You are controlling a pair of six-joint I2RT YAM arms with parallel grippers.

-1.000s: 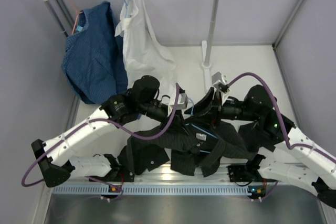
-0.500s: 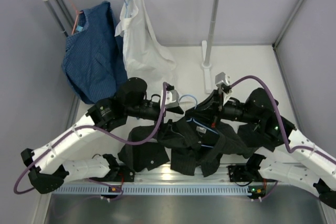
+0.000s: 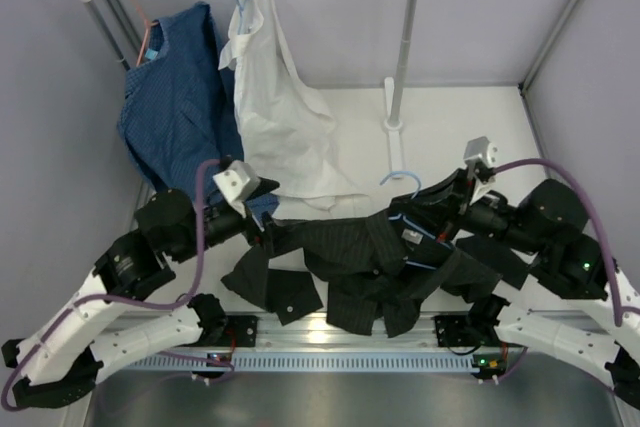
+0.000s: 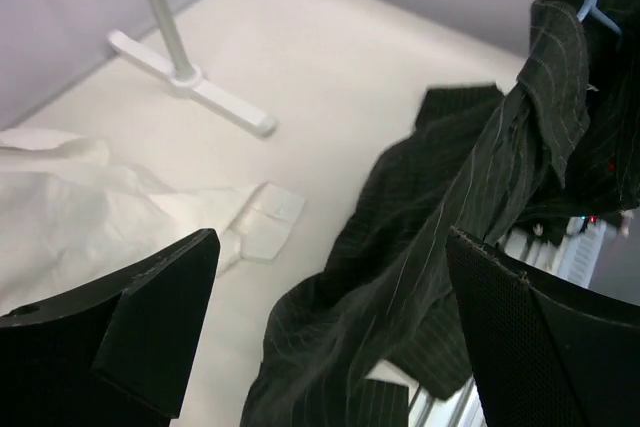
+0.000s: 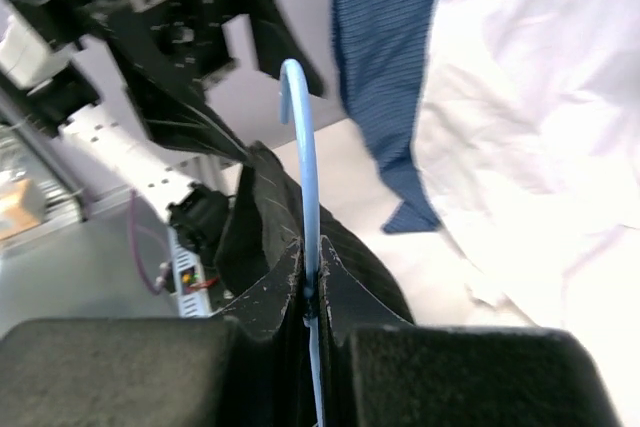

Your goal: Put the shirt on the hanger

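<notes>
Top external view: the left gripper [image 3: 262, 219] is seen with its fingers spread wide, and the shirt [image 3: 345, 247] is stretched out from just ahead of them towards the right gripper [image 3: 425, 212]. The hanger [image 3: 402, 180] is pinched at its neck between that gripper's pressed-together fingers, its hook standing out beyond the fingertips, its frame largely covered by the shirt
</notes>
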